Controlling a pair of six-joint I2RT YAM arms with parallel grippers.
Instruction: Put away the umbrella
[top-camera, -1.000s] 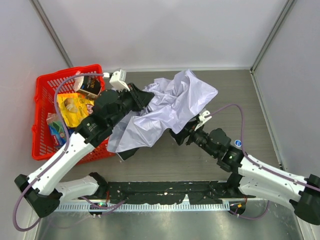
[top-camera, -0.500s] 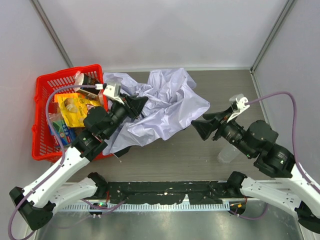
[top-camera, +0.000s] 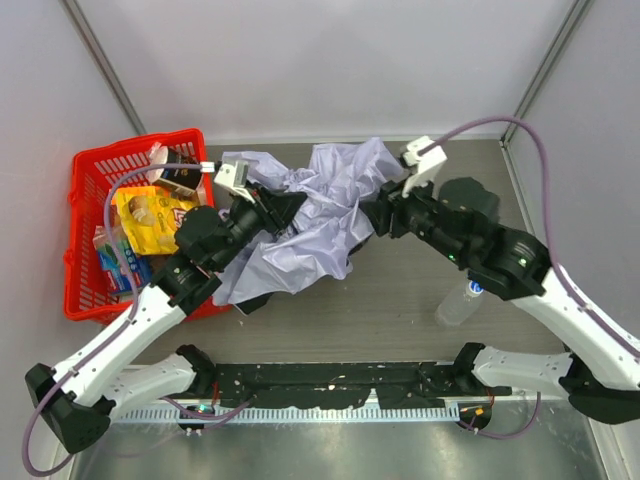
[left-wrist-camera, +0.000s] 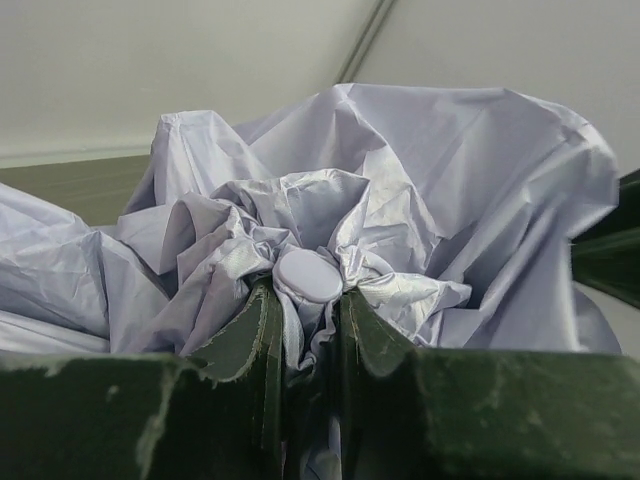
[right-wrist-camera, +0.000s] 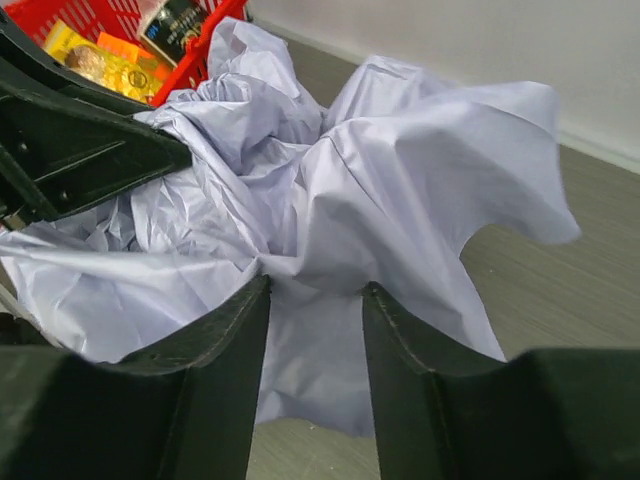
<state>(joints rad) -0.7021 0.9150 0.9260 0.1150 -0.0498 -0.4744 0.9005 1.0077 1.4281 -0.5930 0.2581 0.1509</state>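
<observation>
- Left gripper (left-wrist-camera: 305, 297): dark fingers drawn narrow, pinching a tight gather of the umbrella (top-camera: 335, 185) fabric; a smooth, pale, round cap (left-wrist-camera: 310, 275) sits just above the fingertips.
- Right gripper (right-wrist-camera: 315, 290): jaws stand apart astride a soft fold of the canopy; whether the pads press on it I cannot tell.
- Umbrella hangs as a crumpled heap of thin, pale lavender-grey cloth, slightly glossy and full of sharp creases, held up above the table (top-camera: 400, 300) between the two grippers; its left edge is near the basket (top-camera: 130, 145) in the top view.
- Table is a dark, streaked grey surface with a wood-like grain.
- Basket is red plastic lattice, rectangular, holding a shiny yellow packet (top-camera: 150, 215) and other wrapped goods.
- Clear, rounded object, perhaps a bottle (top-camera: 455, 305), lies near the right arm, partly hidden.
</observation>
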